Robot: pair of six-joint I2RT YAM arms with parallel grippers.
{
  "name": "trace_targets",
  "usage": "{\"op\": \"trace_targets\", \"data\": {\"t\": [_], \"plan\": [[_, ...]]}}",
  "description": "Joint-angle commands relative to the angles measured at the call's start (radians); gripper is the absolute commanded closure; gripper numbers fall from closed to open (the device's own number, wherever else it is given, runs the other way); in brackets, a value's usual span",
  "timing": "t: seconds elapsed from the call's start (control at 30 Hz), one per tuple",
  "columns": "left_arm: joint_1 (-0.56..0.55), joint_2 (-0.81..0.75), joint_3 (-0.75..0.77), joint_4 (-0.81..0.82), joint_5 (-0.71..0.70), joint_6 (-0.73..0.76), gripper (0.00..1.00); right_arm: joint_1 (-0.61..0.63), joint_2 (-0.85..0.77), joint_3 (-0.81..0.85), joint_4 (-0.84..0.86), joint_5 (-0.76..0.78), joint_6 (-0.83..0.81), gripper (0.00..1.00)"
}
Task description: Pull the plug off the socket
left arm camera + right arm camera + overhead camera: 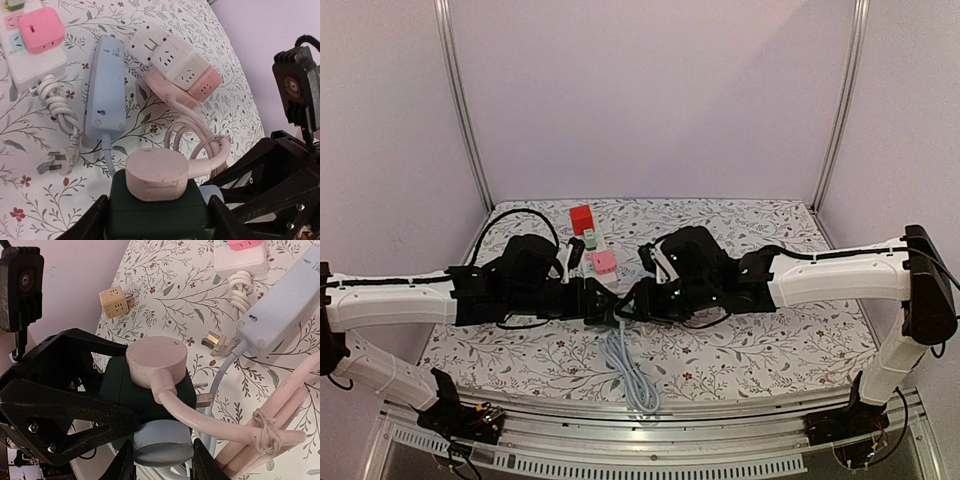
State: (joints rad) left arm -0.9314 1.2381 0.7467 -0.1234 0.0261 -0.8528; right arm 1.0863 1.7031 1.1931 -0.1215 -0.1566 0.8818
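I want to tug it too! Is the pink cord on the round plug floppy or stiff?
Probably bendy yet springy: the pink cord curves smoothly out of the round pink plug on the dark green socket cube instead of drooping. Its tied loops would likely swing as one lump.

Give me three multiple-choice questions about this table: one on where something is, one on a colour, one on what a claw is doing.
1. Where does the round pink plug sit?
A. on the dark green socket cube
B. on a white power strip
C. loose on the cloth

2. What colour is the long slim power strip?
A. red
B. light blue
C. black

3. What is the left claw doing?
A. hanging open
B. clamping the dark green socket cube
C. pinching a cable

Answers: 1A, the plug stands on the cube; 2B, its casing is pale blue; 3B, both fingers press the cube's sides.
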Motion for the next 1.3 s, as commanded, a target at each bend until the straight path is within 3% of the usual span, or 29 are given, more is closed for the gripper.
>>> {"op": "trace_targets", "data": {"t": [0.0,0.23,0.47,0.77,1.27], "plan": [[-0.028,0.001,0.050,0.018,0.011,0.019,0.75,-0.014,0.007,0.024,-0.100,0.100,0.019,1.00],[-0.019,-0.042,-0.013,0.151,0.040,-0.036,0.75,-0.016,0.042,-0.022,-0.056,0.089,0.026,1.00],[-0.010,-0.062,-0.072,0.282,0.115,-0.083,0.75,-0.016,0.080,-0.035,0.014,0.024,0.034,0.86],[-0.006,-0.060,-0.084,0.324,0.145,-0.098,0.76,-0.016,0.111,-0.023,0.061,0.001,0.037,0.73],[0.006,-0.086,-0.126,0.395,0.139,-0.144,0.76,-0.018,0.137,0.018,0.068,-0.034,0.027,0.73]]}}
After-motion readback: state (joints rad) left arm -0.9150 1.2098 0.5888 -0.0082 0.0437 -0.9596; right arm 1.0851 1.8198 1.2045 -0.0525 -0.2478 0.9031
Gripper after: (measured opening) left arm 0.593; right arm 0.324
